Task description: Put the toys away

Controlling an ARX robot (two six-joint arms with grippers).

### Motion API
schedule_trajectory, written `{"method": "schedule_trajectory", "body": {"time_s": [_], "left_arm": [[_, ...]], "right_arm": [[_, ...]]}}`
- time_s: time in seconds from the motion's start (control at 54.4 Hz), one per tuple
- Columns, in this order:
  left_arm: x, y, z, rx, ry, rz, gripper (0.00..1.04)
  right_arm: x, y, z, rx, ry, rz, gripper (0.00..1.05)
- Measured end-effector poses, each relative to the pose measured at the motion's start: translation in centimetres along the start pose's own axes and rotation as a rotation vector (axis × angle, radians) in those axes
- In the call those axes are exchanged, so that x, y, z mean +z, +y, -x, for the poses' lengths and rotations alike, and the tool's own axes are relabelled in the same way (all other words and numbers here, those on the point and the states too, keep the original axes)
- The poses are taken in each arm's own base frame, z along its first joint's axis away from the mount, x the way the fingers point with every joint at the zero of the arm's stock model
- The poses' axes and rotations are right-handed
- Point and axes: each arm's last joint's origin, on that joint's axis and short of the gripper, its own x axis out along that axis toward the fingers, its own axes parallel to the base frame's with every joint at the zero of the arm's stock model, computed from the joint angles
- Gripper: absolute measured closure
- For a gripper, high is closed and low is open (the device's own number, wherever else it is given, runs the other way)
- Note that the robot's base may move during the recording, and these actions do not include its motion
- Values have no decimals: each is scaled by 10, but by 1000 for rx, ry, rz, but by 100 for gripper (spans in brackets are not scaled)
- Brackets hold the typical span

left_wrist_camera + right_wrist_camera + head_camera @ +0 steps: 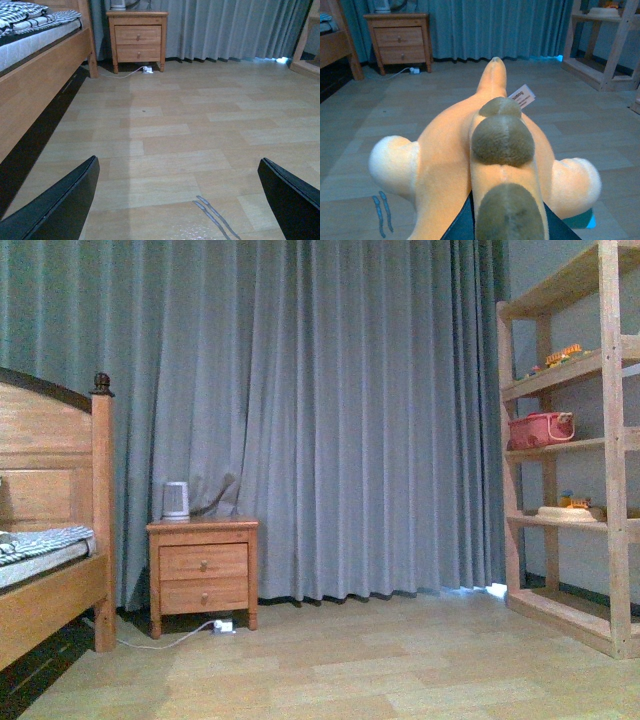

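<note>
**A:** Status of the put-away?

**B:** Not finished. The plush toy (445, 165) is in the right gripper (509, 227), not stored anywhere. Dark finger edges show on either side of its olive-patched back ridge and press into the fabric, so I read the gripper as pinching the toy. I cannot confirm that the toy is clear of the floor (365, 110).

**A:** Left arm?

**B:** The left gripper (178, 165) is spread wide with nothing between its fingers, only boards with two thin grey-blue strips below.

**A:** Where does the toy go?

**B:** My judgement is the wooden shelf (610, 490) on the room's right side. The pink basket (540, 428) sits on one level and the cream tray (570, 512) on the level below. In the right wrist view the shelf stands well apart from the toy. Neither arm shows in the front view.

**A:** What is left?

**B:** The grasp looks done. The carry, the placement and the release are all left. I cannot tell which level takes it. No other toy shows on the floor.
</note>
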Motion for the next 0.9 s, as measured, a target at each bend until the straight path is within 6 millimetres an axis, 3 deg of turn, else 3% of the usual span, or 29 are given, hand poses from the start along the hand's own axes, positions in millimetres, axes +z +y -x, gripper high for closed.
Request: {"method": "schedule_trajectory", "body": {"time_s": [0.901], "left_arm": [[0, 0, 0, -1, 0, 0, 6]], "right_arm": [[0, 0, 0, -7, 0, 0, 98]]}}
